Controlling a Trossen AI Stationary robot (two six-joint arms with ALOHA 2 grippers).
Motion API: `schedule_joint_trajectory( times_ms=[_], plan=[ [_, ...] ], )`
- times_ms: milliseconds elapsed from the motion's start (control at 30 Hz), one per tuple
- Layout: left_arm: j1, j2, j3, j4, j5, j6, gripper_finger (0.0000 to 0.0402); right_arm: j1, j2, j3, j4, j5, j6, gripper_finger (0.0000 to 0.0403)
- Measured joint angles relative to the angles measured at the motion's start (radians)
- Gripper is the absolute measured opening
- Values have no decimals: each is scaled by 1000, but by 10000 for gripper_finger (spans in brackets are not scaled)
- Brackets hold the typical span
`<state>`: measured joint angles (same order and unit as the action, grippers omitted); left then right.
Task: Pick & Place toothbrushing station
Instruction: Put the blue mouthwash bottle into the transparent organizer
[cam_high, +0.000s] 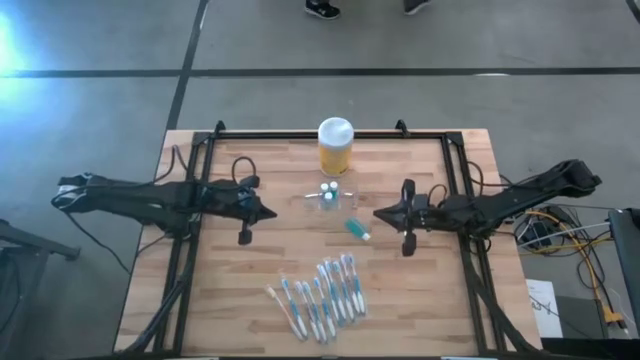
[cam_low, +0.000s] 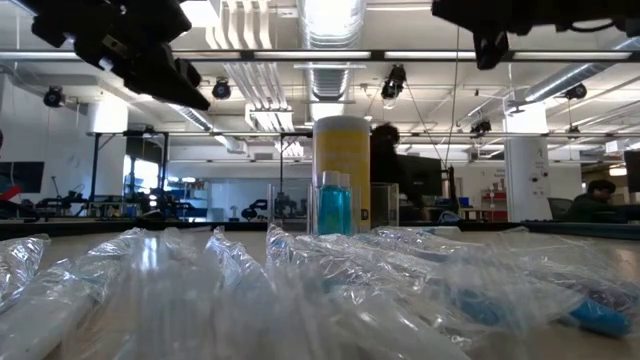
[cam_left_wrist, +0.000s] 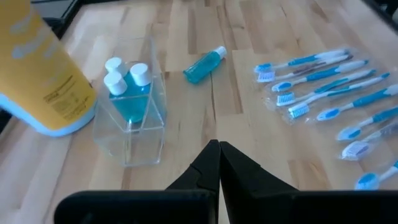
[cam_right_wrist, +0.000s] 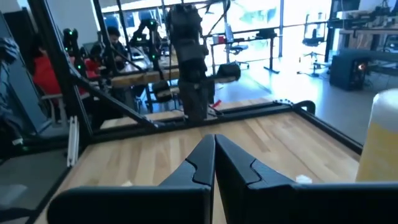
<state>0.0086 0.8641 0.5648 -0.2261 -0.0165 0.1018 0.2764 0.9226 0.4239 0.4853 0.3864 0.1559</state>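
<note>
The toothbrushing station (cam_high: 327, 200) is a small clear plastic holder standing on the table's middle, just in front of the yellow jar with a white lid (cam_high: 335, 146). Its slots hold small blue bottles with white caps (cam_left_wrist: 127, 87). It also shows in the left wrist view (cam_left_wrist: 134, 124) and the low view (cam_low: 330, 208). My left gripper (cam_high: 273, 212) is shut and empty, to the holder's left, above the table. My right gripper (cam_high: 378, 212) is shut and empty, to the holder's right, above the table.
One small blue bottle (cam_high: 357, 229) lies on its side right of the holder. Several wrapped toothbrushes (cam_high: 320, 295) lie in a row near the table's front. A black frame (cam_high: 330, 134) runs round the table's edges. People sit in the room beyond.
</note>
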Motion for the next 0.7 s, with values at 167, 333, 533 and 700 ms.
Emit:
schedule_joint_trajectory(
  times_ms=[167,333,533,700],
  plan=[
    [-15,205,149,-1,42,60,10,0,27,-91,90,6,1,8],
    [-50,452,379,-67,51,93,12,0,32,-164,219,8,1,8],
    [-118,706,641,-173,51,241,54,0,-3,-222,252,57,1,8],
    [-165,881,852,-245,-22,282,109,0,-43,-248,257,63,0,8]
  ],
)
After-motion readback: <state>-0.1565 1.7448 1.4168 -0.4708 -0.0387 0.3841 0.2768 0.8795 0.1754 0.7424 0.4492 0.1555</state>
